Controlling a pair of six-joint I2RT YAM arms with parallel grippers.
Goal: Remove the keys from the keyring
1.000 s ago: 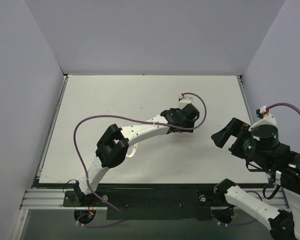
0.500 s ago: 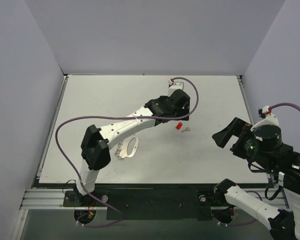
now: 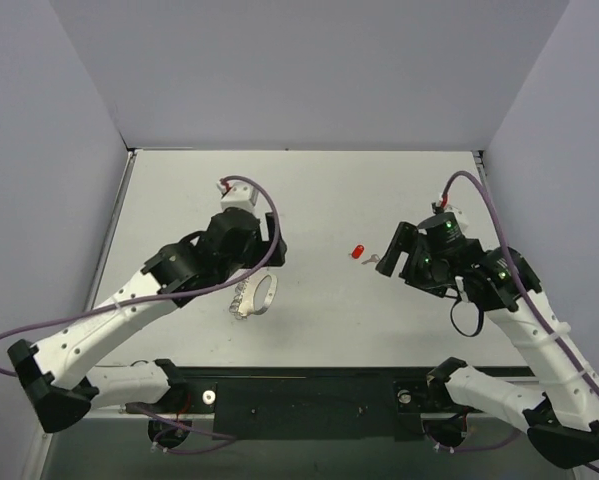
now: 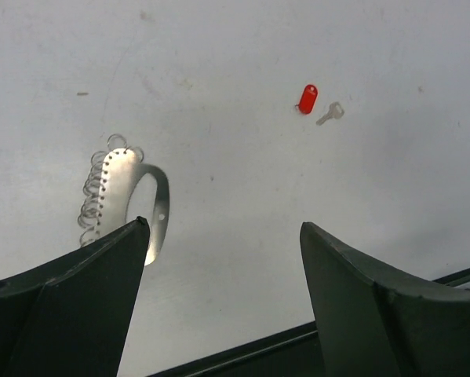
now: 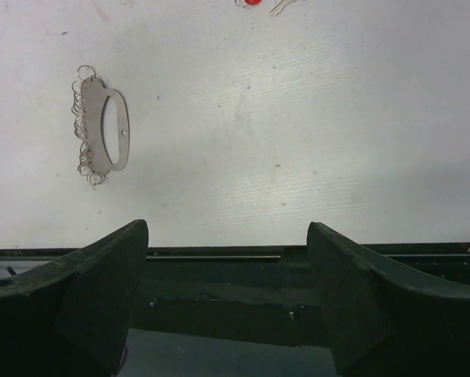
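A bright red tag [image 3: 358, 251] lies on the white table, with a small grey metal key just right of it. Both show in the left wrist view, red tag [image 4: 307, 98] and grey key [image 4: 329, 113], and at the top edge of the right wrist view [image 5: 249, 2]. The flat metal keyring plate [image 3: 257, 293] with several wire loops lies to the left [image 4: 123, 188] [image 5: 105, 129]. My left gripper [image 3: 267, 258] [image 4: 224, 236] is open and empty above the plate. My right gripper [image 3: 392, 258] [image 5: 227, 232] is open and empty just right of the key.
The white table [image 3: 179, 200] is walled by grey panels at the back and both sides. A black rail [image 3: 309, 385] with the arm bases runs along the near edge. Purple cables loop off both wrists.
My left arm has drawn back from the table's middle to the left, uncovering the key. My right arm has swung in from the right edge towards the key. The keyring plate stays put.
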